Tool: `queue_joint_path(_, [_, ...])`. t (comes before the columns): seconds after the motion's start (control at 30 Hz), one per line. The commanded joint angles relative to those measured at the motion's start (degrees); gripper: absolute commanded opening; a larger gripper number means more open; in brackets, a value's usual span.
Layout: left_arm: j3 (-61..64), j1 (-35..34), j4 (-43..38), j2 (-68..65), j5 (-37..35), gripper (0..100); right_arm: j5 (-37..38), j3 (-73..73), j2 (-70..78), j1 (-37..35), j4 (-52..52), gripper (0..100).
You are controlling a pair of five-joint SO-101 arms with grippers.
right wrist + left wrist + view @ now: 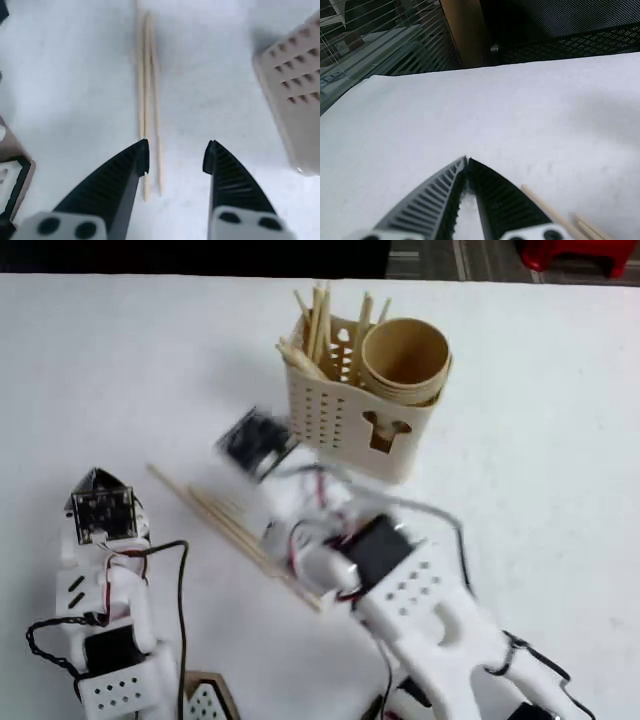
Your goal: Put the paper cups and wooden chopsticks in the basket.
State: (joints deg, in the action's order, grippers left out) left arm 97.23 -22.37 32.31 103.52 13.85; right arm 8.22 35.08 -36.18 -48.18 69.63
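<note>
1. Right gripper (176, 156): jaws spread, nothing held, low over the loose chopsticks (146, 75); its arm reaches in from the near table edge.
2. Left gripper (467, 161): jaws pressed together on nothing, just above the table (120, 360), well apart from the basket (345, 430).
3. Basket: upright, holding nested paper cups (405, 358) and upright chopsticks (318, 320).
4. Loose chopsticks: flat, side by side, between both arms.

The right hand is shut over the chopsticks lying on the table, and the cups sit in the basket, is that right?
No: the right hand is open, not shut, as the right wrist view shows. It is over the chopsticks on the table, and the cups sit in the basket.
</note>
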Motion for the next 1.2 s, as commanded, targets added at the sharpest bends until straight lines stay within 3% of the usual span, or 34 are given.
queue_joint_path(0.0, [-0.18, -0.04, -1.14, 0.92, 0.0, 3, -0.62, 9.05, -1.71, -4.26, -10.33, 18.4])
queue_joint_path(0.27, [-0.18, -0.04, -1.14, 0.92, 0.0, 3, -0.62, 11.08, 9.71, -8.13, -17.98, 18.7])
queue_joint_path(0.77, [-0.18, -0.04, -1.14, 0.84, 0.0, 3, -0.62, -11.08, 40.84, -6.55, -17.98, 18.8])
queue_joint_path(0.97, [-0.18, -0.04, -1.14, 0.84, 0.0, 3, -0.26, -14.68, 47.96, -5.58, -17.71, 27.7])
queue_joint_path(1.07, [-0.18, -0.04, -1.14, 0.84, 0.0, 3, -0.18, -15.74, 50.86, -5.32, -17.63, 24.5])
queue_joint_path(1.17, [-0.18, -0.04, -1.14, 0.84, 0.0, 3, -0.18, -17.58, 51.82, -4.7, -15.96, 14.5])
